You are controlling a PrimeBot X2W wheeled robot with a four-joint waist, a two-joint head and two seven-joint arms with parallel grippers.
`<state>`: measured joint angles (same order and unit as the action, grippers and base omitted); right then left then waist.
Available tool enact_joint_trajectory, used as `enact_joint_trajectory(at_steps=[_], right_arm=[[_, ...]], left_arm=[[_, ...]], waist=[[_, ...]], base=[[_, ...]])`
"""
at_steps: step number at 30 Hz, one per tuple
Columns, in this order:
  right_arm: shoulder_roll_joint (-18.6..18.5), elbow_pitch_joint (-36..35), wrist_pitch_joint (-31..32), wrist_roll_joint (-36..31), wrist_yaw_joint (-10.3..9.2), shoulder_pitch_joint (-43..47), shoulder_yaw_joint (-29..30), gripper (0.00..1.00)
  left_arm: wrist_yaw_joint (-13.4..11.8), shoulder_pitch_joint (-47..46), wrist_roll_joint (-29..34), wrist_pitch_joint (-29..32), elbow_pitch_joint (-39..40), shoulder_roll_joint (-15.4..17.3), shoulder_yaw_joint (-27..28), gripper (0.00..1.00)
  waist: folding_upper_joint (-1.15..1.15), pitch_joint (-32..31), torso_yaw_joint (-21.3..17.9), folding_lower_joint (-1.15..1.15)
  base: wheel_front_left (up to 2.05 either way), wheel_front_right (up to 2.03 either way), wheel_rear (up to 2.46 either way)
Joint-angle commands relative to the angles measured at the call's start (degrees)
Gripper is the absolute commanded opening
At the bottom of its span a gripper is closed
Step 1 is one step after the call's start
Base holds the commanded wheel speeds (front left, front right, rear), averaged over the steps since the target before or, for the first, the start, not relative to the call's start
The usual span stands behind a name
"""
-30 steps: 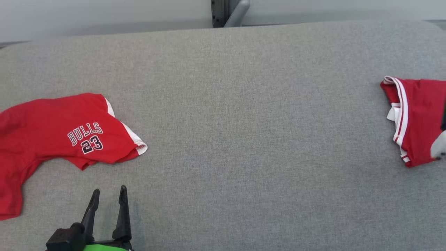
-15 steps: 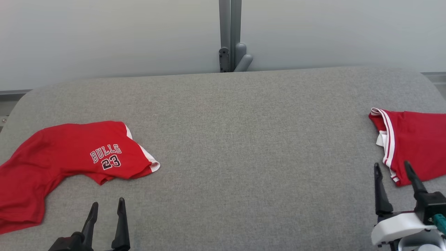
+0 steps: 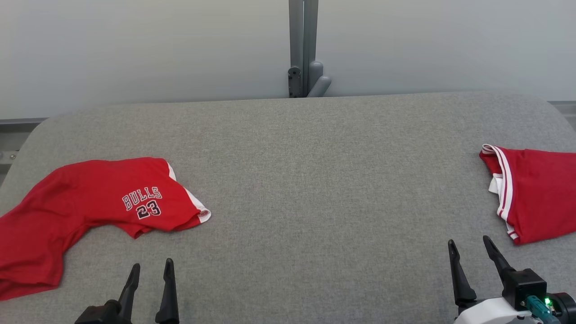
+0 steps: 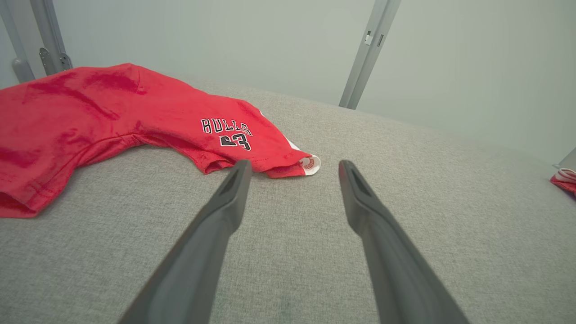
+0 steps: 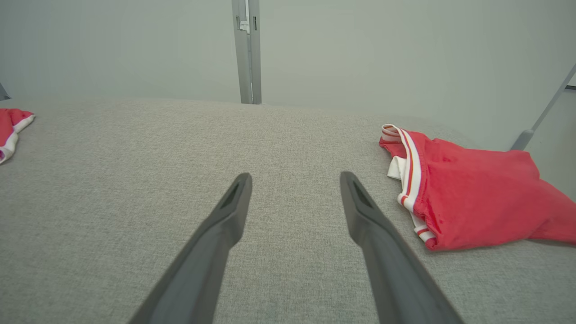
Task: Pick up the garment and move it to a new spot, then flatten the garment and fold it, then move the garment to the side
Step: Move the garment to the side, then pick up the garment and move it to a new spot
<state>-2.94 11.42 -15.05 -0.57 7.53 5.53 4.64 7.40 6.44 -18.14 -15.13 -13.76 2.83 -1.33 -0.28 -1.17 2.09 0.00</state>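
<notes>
- Well, looking at the red Bulls shorts lying rumpled at about 9 o'clock on the grey pad, white-trimmed corner pointing toward 3 o'clock.
- Also spotting a second red garment, white-striped, way out at 3 o'clock.
- Left gripper down at 7 o'clock, fingers spread wide, holding nothing, near the shorts' edge but not touching.
- Right gripper at 5 o'clock, likewise spread and empty, near the striped piece, also apart.
- Guessing nothing picked up yet.
- Could easily pinch just the top layer of that doubled-over hem and end up dragging twisted shorts.
- Might also snag the pad's cover if coming in too low.
- Easy to go for the wrong red piece too, both being so alike.
</notes>
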Motion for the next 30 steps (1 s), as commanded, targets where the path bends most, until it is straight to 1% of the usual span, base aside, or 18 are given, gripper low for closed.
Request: enact_joint_trajectory(at_steps=[1, 8, 12, 16, 20, 21, 23, 26, 30], right_arm=[[0.0, -0.2, -0.2, 0.3, -0.08, -0.1, 0.0, 1.0], [0.0, -0.4, -0.2, 0.4, -0.08, -0.9, 0.0, 1.0], [0.0, -1.2, -0.2, 0.9, -0.08, -1.0, 0.8, 1.0], [0.0, -1.3, -0.2, 1.8, -0.07, 0.2, 1.3, 1.0], [0.0, -0.9, -0.2, 2.5, -0.07, 0.0, -0.7, 1.0], [0.0, -0.9, -0.2, 2.5, -0.07, 0.0, -0.7, 1.0], [0.0, -0.7, -0.2, 2.7, -0.07, -0.8, -2.2, 1.0], [-0.1, -0.1, -0.2, 2.8, -0.08, -1.9, -4.0, 1.0], [0.0, 0.5, -0.2, 2.3, -0.08, -2.6, -5.4, 1.0]], left_arm=[[0.2, -0.3, -0.3, 0.0, -0.1, 0.2, 0.2, 1.0], [0.2, -0.7, -0.1, 0.0, -0.4, 0.2, -0.1, 1.0], [0.2, -1.3, -0.1, 0.0, -0.5, 0.2, -0.5, 1.0], [0.2, -1.6, -0.3, 0.0, -0.5, 0.2, -1.0, 1.0], [0.2, -0.5, -0.4, 0.0, -0.6, 0.2, 0.0, 1.0], [0.2, -0.5, -0.4, 0.0, -0.6, 0.2, 0.0, 1.0], [0.2, 0.6, -0.4, 0.0, -0.7, 0.2, 0.9, 1.0], [0.2, 2.2, 0.0, 0.0, 0.1, 0.1, 2.3, 1.0], [0.2, 4.0, 0.0, 0.0, 1.2, 0.1, 3.6, 1.0]], waist=[[0.28, 0.0, 0.0, 0.0], [0.28, 0.3, 0.2, 0.0], [0.28, 0.4, 2.1, 0.0], [0.28, 0.0, 7.2, 0.0], [0.28, -0.5, 13.6, 0.0], [0.28, -0.5, 13.6, 0.0], [0.28, -0.7, 16.5, 0.0], [0.28, -1.0, 19.7, 0.0], [0.28, -1.1, 22.1, 0.0]], base=[[0.0, 0.0, 0.0], [0.0, 0.0, 0.0], [0.0, 0.0, 0.0], [0.0, 0.0, 0.0], [0.0, 0.0, 0.0], [0.0, 0.0, 0.0], [0.0, 0.0, 0.0], [0.0, 0.0, 0.0], [0.0, 0.0, 0.0]])
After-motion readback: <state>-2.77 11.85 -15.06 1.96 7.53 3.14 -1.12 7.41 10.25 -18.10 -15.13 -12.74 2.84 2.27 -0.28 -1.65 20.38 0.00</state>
